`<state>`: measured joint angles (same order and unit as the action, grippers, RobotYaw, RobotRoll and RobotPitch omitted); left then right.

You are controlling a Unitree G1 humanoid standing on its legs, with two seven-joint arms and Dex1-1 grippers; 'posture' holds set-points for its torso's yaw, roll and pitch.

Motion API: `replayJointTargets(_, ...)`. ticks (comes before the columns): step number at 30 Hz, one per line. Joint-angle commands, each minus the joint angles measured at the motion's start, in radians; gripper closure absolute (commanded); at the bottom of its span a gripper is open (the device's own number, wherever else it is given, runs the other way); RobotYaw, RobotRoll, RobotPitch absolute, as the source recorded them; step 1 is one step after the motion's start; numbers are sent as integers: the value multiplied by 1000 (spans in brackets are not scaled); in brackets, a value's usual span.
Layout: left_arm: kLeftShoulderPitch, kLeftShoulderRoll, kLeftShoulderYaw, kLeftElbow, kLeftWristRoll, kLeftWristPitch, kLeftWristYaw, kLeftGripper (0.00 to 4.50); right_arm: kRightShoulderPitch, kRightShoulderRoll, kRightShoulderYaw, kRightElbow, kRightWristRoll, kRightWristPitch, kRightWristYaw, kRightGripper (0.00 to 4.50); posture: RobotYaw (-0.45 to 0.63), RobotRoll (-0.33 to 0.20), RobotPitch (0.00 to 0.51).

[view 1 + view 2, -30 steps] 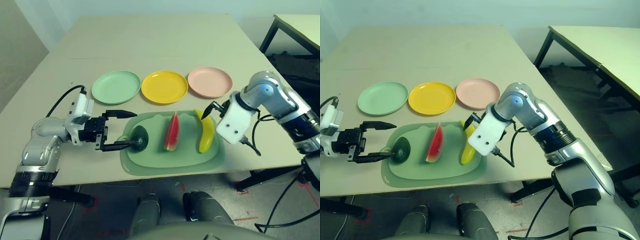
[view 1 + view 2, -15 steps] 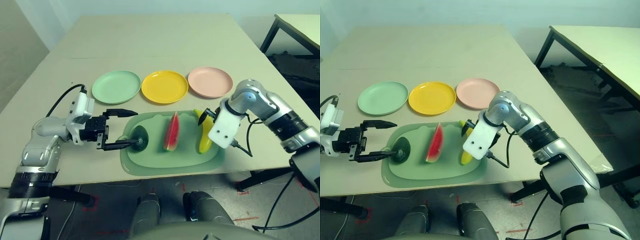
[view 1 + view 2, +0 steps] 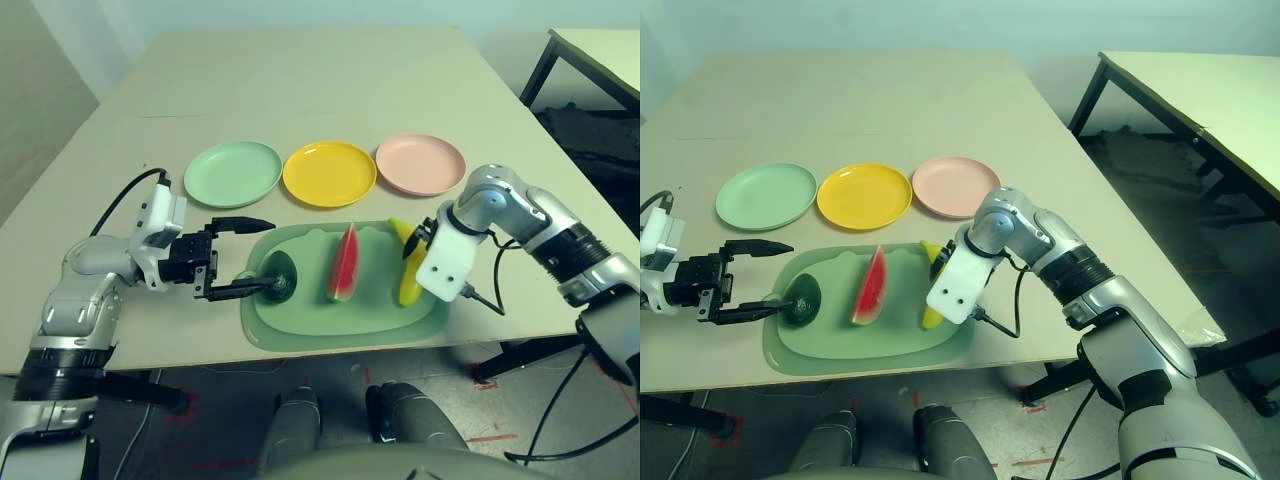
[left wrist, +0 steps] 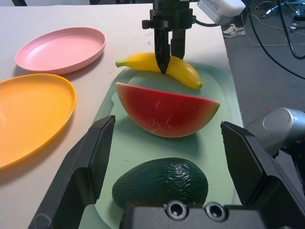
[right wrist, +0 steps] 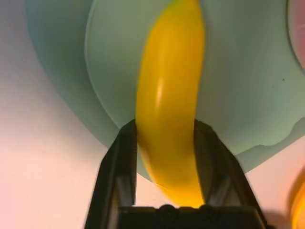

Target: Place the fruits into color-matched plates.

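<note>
Grasp step: the robot's right claw [image 5: 165,131] pinches the curved yellow toy banana [image 5: 167,90] on the flat green mat [image 3: 345,341], left claw [image 3: 270,257] wide around avocado's side; next, probably lift, carry to the round bright yellow plastic plate [image 3: 329,174].

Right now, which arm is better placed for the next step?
Probably the right: its tool has closed on the banana, across from the yellow plate. The left tool stands open by the avocado.
</note>
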<state>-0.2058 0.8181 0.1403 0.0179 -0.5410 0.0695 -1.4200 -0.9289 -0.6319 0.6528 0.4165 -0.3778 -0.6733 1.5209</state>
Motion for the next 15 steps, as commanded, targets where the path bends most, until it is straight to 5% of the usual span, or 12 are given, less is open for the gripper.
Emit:
replayJointTargets(1,-4,2,-3,1,11,-4,1,0,9,-1,14,6,-1,2,-2,2823,8,0,85)
replayJointTargets(15,-15,1,28,21,-9,51,70,0,-119,65,-11,125,9,-24,-64,2823,17,0,84)
